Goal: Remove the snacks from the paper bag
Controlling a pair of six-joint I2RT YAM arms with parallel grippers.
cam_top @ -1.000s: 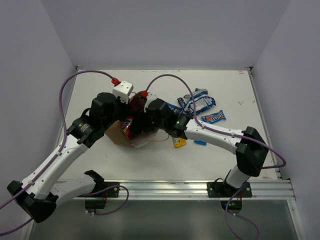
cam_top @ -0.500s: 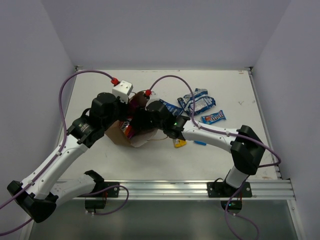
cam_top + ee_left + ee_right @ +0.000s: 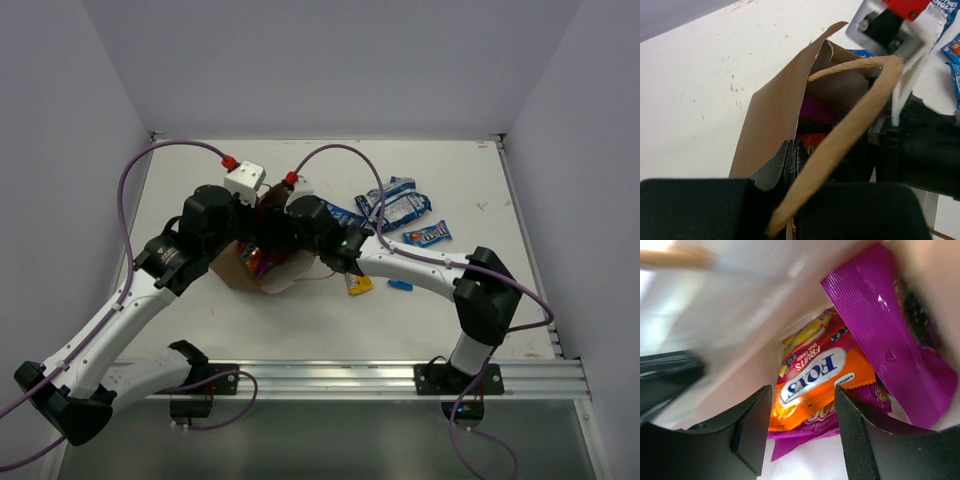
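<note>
The brown paper bag (image 3: pixel 236 268) stands left of table centre. My left gripper (image 3: pixel 246 232) is shut on the bag's wall edge (image 3: pixel 771 112), holding the mouth up; a pale handle (image 3: pixel 850 127) crosses that view. My right gripper (image 3: pixel 270 236) is inside the bag, open, its jaws (image 3: pixel 802 392) on either side of an orange-red packet (image 3: pixel 826 377) without touching it. A magenta pouch (image 3: pixel 890 335) lies over the packet and another (image 3: pixel 840 422) lies under it. Blue-white packets (image 3: pixel 396 204), a blue bar (image 3: pixel 427 234) and a yellow bar (image 3: pixel 358 284) lie on the table outside.
A small blue piece (image 3: pixel 399 285) lies near the yellow bar. The loose snacks cluster right of the bag. White walls close in the table on three sides. A metal rail (image 3: pixel 380 375) runs along the near edge.
My right gripper has pushed leftwards, deeper into the bag's mouth. The left arm and the bag have stayed in place.
</note>
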